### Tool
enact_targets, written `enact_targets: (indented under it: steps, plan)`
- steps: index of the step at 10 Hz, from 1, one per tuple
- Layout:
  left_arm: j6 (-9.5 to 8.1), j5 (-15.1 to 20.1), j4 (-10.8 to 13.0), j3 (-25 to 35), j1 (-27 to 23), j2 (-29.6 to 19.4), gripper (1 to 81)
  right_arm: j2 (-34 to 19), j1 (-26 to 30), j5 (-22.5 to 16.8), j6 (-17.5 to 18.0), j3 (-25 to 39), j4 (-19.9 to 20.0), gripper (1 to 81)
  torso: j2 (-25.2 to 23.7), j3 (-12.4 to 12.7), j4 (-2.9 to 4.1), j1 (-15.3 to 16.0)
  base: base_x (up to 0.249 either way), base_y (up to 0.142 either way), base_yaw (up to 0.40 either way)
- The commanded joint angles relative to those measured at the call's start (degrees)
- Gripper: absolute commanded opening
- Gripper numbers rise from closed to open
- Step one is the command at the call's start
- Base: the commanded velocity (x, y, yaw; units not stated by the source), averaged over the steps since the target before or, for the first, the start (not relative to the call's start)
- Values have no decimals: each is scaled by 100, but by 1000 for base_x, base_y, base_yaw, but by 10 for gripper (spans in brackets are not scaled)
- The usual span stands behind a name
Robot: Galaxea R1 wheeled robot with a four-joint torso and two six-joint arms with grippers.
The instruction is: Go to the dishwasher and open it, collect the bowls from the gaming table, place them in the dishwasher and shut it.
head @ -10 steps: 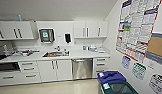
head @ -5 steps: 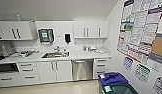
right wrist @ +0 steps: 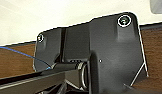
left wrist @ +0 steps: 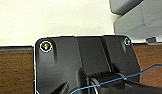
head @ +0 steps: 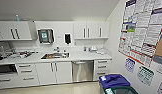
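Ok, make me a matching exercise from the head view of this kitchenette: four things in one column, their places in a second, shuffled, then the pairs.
Things:
1. dishwasher
2. sink
3. blue-lidded bin
4. poster board

Places:
A. on the right-hand wall
B. on the floor by the right-hand wall
C. under the counter, between white cupboard doors and a stack of white drawers
D. set into the counter top, left of the dishwasher's column

Pairs: 1-C, 2-D, 3-B, 4-A
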Motion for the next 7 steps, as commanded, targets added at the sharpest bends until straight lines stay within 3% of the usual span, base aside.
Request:
enact_targets:
  steps: [1,7]
  plan:
    - [7,294,-45,51,-330,-100,811,-70,352,-267,-22,105,35,811,0,0,0,0,107,0,0]
    - [7,276,-54,43,-321,-117,811,-70,369,-267,-22,96,52,811,0,-2,0,-5,107,0,0]
